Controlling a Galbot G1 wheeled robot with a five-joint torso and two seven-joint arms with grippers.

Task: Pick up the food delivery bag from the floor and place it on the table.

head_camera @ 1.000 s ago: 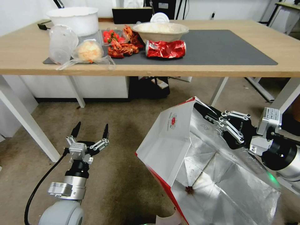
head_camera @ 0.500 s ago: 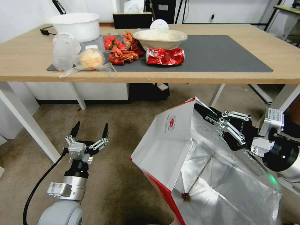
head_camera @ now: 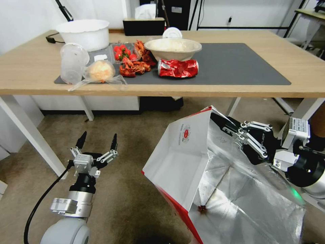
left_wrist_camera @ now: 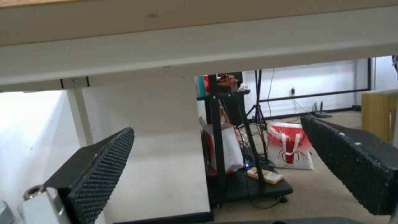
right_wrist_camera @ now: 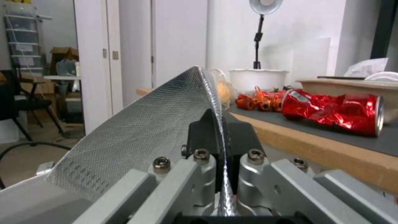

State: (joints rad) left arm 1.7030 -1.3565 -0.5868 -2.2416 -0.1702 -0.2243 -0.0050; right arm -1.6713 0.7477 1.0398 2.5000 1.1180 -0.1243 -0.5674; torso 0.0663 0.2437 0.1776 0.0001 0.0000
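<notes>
Mid-lift: R tool [head_camera: 221,123] clamped on bag [head_camera: 189,159] rim, L tool [head_camera: 98,142] wide, idle. Next: raise above tabletop [head_camera: 304,73] edge.

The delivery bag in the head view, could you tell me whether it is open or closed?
Open. The delivery bag gapes toward the camera, showing its foil lining, while the right tool pinches its rim.

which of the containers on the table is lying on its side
The clear plastic cup at the table's left end; the white tub and beige bowl sit upright.
</notes>
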